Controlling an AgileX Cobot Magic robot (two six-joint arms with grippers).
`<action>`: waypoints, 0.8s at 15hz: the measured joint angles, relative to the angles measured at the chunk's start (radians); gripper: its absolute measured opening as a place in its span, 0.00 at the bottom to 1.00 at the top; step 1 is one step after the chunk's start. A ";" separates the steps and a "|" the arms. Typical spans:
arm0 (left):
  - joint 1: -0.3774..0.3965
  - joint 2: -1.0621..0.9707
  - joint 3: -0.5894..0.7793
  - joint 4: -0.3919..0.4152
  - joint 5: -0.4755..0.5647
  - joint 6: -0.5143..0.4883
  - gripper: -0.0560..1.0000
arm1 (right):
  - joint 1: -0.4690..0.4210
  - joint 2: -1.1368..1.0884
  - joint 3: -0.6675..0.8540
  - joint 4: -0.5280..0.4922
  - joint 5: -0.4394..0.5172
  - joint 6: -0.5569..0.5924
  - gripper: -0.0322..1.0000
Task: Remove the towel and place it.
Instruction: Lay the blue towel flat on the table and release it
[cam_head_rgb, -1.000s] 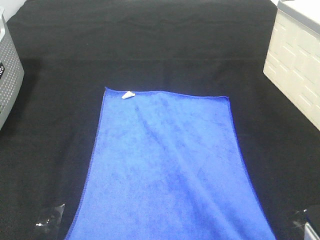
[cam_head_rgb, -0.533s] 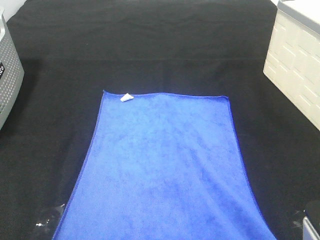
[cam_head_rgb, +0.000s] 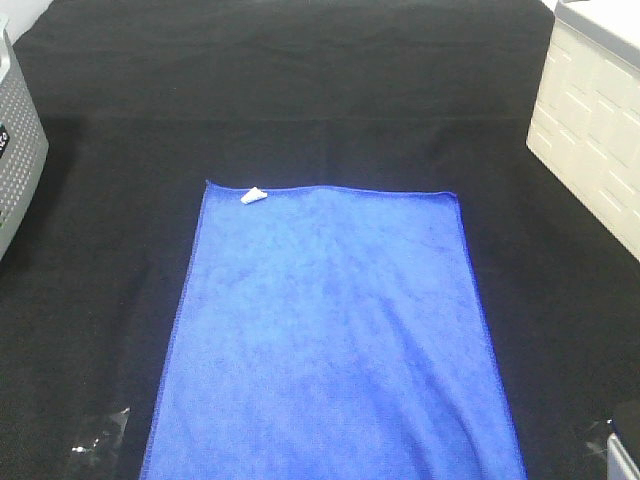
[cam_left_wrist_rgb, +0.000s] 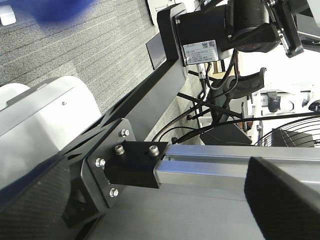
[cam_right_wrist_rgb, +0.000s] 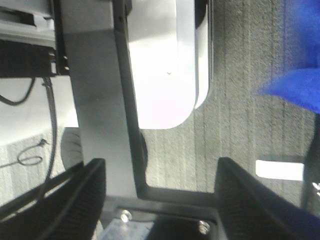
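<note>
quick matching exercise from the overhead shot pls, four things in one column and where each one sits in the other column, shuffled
Things
1. towel
2. white tag
3. grey perforated bin
4. cream box

Places
A. at the right edge of the high view
B. spread flat in the middle of the black cloth
C. at the left edge of the high view
D. on the towel's far edge, near its left corner

Pairs: 1-B, 2-D, 3-C, 4-A

End effector (cam_left_wrist_rgb: 155, 200) jaws apart; blurred towel (cam_left_wrist_rgb: 55, 10); grey carpet (cam_left_wrist_rgb: 100, 45).
</note>
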 joint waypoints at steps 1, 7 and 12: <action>0.000 0.000 0.000 0.000 0.000 0.000 0.89 | 0.000 0.000 -0.013 -0.016 0.001 0.000 0.65; 0.000 0.000 -0.007 0.005 0.096 -0.003 0.90 | 0.000 0.000 -0.102 -0.062 0.001 0.068 0.67; 0.000 0.000 -0.205 0.006 0.262 -0.020 0.89 | 0.000 0.000 -0.175 -0.199 -0.014 0.320 0.67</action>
